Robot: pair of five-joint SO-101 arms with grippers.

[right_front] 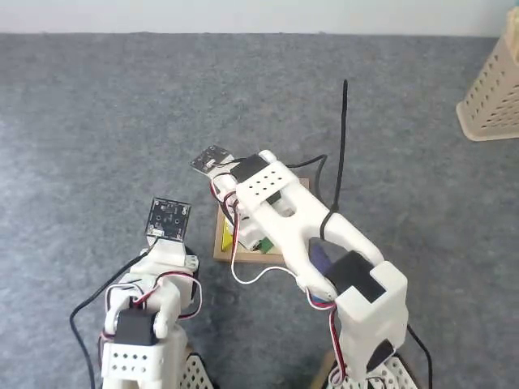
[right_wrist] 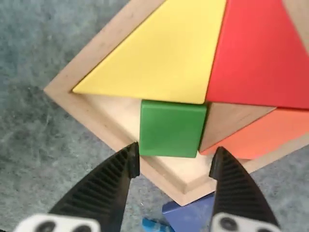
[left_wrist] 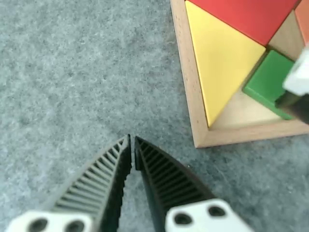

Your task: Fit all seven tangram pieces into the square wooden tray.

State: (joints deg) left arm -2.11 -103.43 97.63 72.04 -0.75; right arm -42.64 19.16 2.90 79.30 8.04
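Step in hand: the green square point(right_wrist: 171, 128) is judged to be mid-placement; four pieces are counted in the tray point(right_wrist: 96, 122), so the task is taken to be a little past halfway.
Tray: it lies on the grey worktop point(right_front: 122, 105), under the right arm in the high view, just beside the left arm's wrist.
Pieces seated: the yellow triangle point(right_wrist: 159, 53) is laid along one rim, and the red triangle point(right_wrist: 260, 53) is set against it. The orange piece point(right_wrist: 260, 137) is touching the red one's lower edge.
Green square: one edge is pressed against one of the yellow triangle's short sides. Bare tray floor is left on both flanks and towards the near corner.
Right gripper point(right_wrist: 174, 162): it is held over the tray's near corner. Its fingers point(right_wrist: 108, 186) are spread wide, one tip at each lower corner of the green square, and nothing is gripped.
Left gripper point(left_wrist: 132, 141): it is parked over bare worktop just outside a tray corner. Its fingers point(left_wrist: 104, 179) are drawn together to a thin slit and nothing is held.
Pieces outside: a blue piece point(right_wrist: 190, 215) is lying on the worktop, just outside the tray's near corner. A paler blue scrap is seen beside it, but its shape cannot be told.
Next move: the green square's seat should probably be checked first. The blue piece would then have to be gripped by its edges, lifted over the rim and turned to suit one of the bare gaps.
Elsewhere: a slatted basket point(right_front: 491, 89) is standing at the far right, well apart.
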